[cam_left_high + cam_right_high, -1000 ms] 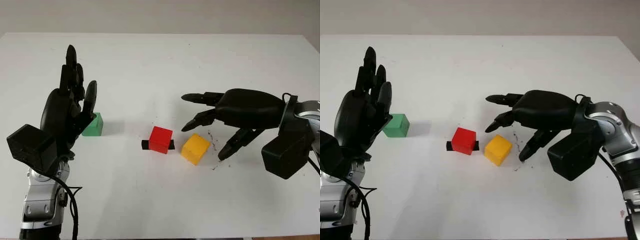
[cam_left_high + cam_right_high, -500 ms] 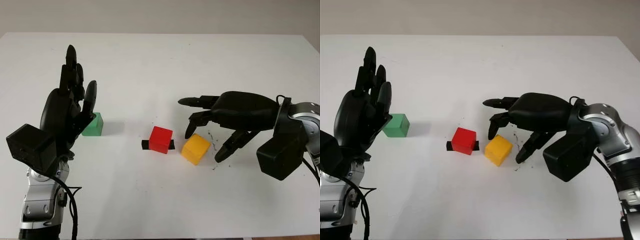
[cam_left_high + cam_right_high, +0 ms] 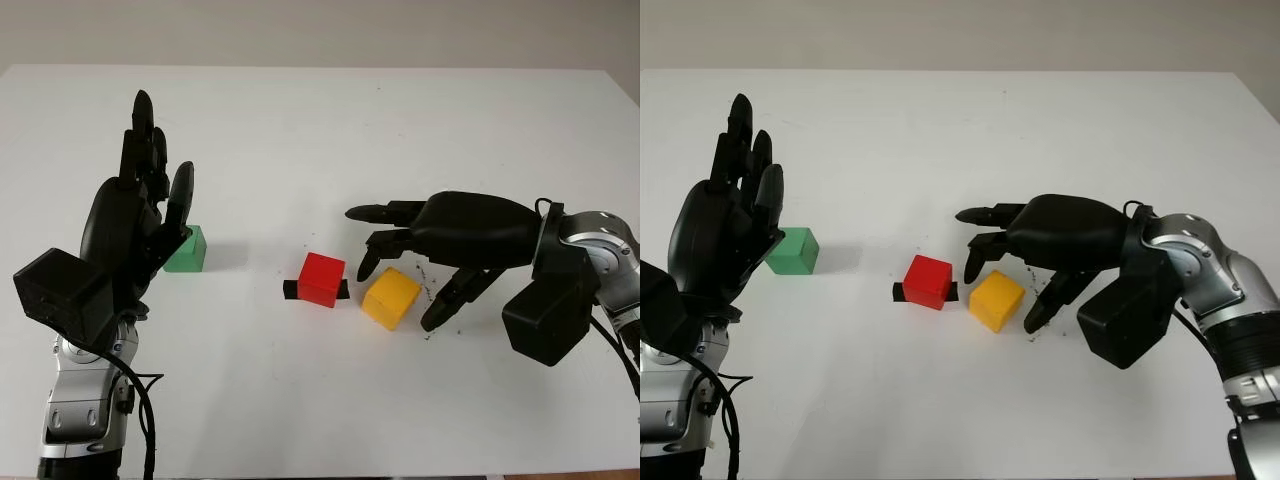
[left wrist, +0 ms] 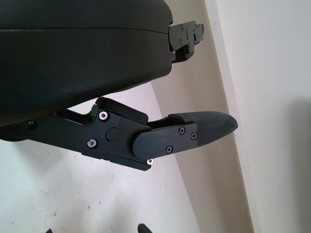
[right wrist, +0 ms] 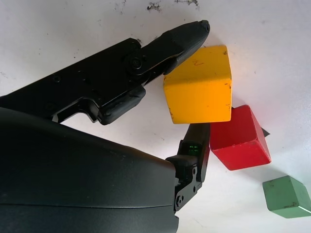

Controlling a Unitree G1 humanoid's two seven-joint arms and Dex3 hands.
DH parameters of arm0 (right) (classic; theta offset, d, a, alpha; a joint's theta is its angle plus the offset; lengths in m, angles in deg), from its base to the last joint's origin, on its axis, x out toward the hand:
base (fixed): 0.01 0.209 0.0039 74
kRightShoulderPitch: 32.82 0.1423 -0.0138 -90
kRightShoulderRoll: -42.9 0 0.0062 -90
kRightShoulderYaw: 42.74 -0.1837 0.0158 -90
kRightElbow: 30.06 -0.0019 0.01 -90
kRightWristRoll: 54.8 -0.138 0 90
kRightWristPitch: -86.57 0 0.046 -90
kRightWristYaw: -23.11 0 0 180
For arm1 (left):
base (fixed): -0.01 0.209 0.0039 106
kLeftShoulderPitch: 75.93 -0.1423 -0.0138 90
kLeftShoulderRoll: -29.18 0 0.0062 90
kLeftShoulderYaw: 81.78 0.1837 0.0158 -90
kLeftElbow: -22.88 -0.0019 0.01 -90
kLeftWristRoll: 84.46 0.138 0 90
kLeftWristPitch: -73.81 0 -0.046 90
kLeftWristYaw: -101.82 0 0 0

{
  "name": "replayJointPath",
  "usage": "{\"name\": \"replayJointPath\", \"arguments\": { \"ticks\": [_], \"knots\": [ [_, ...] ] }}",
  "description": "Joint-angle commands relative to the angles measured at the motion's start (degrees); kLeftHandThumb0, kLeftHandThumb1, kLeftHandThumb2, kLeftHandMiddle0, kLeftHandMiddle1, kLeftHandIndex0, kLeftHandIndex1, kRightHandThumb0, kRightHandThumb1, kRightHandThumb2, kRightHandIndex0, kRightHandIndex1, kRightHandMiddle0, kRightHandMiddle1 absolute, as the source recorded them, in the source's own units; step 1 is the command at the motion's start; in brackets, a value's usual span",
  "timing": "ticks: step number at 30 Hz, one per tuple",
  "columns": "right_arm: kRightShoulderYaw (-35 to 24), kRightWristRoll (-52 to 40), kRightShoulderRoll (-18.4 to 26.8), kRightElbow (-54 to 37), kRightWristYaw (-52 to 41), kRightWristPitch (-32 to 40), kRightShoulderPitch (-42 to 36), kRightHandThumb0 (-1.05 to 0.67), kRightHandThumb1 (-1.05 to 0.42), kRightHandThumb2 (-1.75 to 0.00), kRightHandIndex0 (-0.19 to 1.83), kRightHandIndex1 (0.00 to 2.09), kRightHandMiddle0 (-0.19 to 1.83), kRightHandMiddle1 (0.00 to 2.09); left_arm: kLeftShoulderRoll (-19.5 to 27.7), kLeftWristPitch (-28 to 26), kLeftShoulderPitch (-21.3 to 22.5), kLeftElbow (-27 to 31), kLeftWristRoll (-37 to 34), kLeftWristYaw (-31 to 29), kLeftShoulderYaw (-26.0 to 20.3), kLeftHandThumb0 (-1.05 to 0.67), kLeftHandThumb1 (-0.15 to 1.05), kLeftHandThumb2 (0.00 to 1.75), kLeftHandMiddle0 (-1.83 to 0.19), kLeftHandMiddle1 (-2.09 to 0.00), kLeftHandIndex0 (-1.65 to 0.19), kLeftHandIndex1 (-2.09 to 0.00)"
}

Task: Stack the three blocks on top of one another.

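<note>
A: As we sweep from the left, the left hand (image 3: 130, 235) is raised at about nine o'clock on the white worktop (image 3: 330, 130), open, holding nothing, with the green block (image 3: 187, 250) just behind it.

B: And that green one sits well apart from the others. At centre, the red block (image 3: 322, 279) rests on a small black marker (image 3: 291, 290), with the yellow block (image 3: 390, 298) just beside it at its three o'clock, turned a little askew.

A: Now the action! The right hand (image 3: 1065, 240) comes in from three o'clock and hangs over the yellow block. One of its fingers (image 5: 181, 39) is down on the far side, another drops into the gap between yellow and red.

B: Are they pinching it?

A: Not closed, I'd say. The fingers straddle the block, spread either side, though actual contact I cannot tell.

B: So the block lies directly beneath the right hand, between its fingers. That's clearly the nearer hand.

A: Right, and a cube has no long axis to worry about. My guess: squeeze across the skewed faces, lift, then carry toward nine o'clock onto red.
</note>
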Motion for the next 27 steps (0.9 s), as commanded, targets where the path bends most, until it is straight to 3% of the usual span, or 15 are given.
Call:
{"name": "replayJointPath", "arguments": {
  "ticks": [1,17,27],
  "knots": [
    [0.4,0.4,-0.1,0.5,0.4,-0.8,1.1,-0.69,-0.83,-0.06,0.10,0.05,0.26,0.95,0.0,0.6,-0.4,1.2,-0.1,0.0,0.1,-0.70,1.05,0.58,0.18,-0.05,0.19,-0.03],
    [0.0,0.4,-0.9,1.7,2.5,-2.3,0.4,-0.47,-0.85,-0.07,0.20,0.09,0.54,1.24,0.1,1.1,-0.4,0.7,0.0,-0.2,0.2,-0.70,1.05,0.58,0.18,-0.06,0.18,-0.03],
    [0.2,0.9,-1.0,2.4,4.1,-3.9,0.3,-0.46,-0.88,-0.06,0.24,0.09,0.53,1.31,-0.4,1.0,-0.3,0.6,-0.2,0.1,0.3,-0.69,1.05,0.58,0.18,-0.05,0.19,-0.03]
  ]
}}
